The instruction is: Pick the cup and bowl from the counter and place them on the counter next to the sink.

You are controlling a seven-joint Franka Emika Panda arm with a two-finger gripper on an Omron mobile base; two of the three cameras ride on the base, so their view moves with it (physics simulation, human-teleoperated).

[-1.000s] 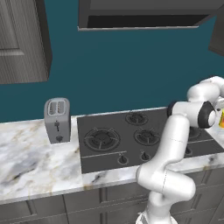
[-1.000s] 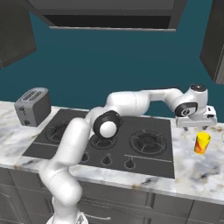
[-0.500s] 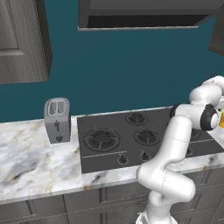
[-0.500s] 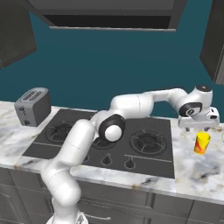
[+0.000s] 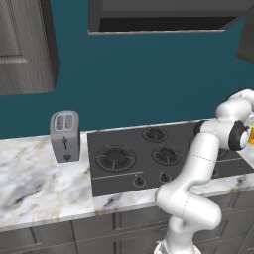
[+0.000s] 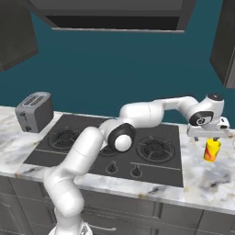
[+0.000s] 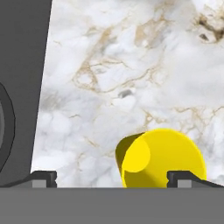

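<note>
A yellow cup with an orange lower part stands upright on the marble counter, just right of the black stovetop. My gripper hangs above and a little to the left of and behind it, pointing down. In the hand view the cup sits low and right of centre on the counter. The gripper is open, one fingertip far to the cup's left and the other at its right rim, nothing between them. A sliver of the cup shows at the right edge of the left base view. The bowl and the sink are out of view.
The black stovetop with several burners and front knobs lies left of the cup. A silver toaster stands on the counter at the far left. A range hood and dark wall cabinets hang overhead.
The hand has drifted a little to the right, settling near the cup. The cup has not moved and the gripper stays open.
</note>
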